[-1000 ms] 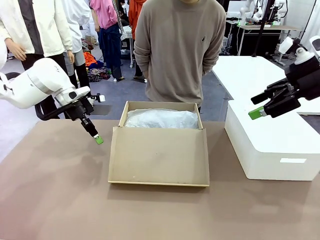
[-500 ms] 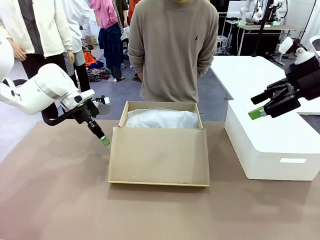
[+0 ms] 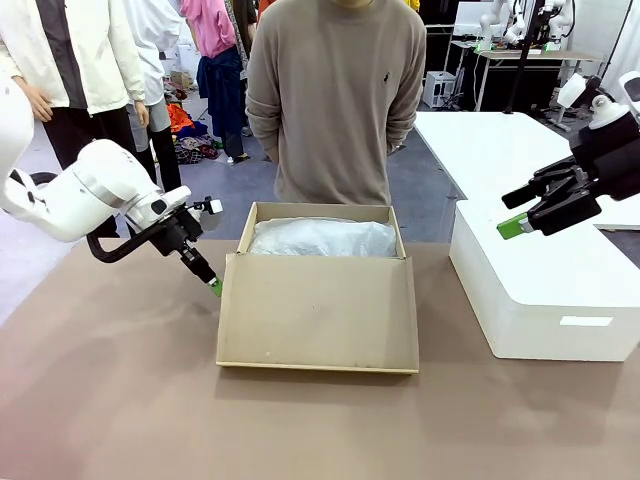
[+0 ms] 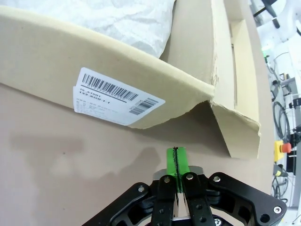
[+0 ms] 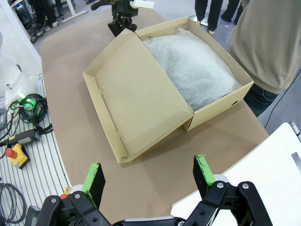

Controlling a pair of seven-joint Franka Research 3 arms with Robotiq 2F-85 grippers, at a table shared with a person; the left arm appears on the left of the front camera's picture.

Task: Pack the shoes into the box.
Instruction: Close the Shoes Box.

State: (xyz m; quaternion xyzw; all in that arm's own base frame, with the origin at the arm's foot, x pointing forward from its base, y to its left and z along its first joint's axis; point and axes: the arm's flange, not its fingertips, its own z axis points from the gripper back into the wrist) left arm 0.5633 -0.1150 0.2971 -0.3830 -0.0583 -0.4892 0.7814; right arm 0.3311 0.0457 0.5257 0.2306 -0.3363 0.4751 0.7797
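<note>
The lid point(image 3: 318, 310) lies open toward the near counter point(image 3: 120, 400) edge. Over the last second the left gripper point(image 3: 214, 287), pinched shut and empty, has slid up to the lid's left corner, likely to close it. The right gripper point(image 3: 515, 226) hangs spread wide. In the box point(image 3: 321, 213) beyond, tissue paper point(image 3: 322, 238) hides any shoes.

Robotics lab, other robot arms on benches point(image 3: 520, 45), cables, emergency-stop button point(image 5: 16, 154)
</note>
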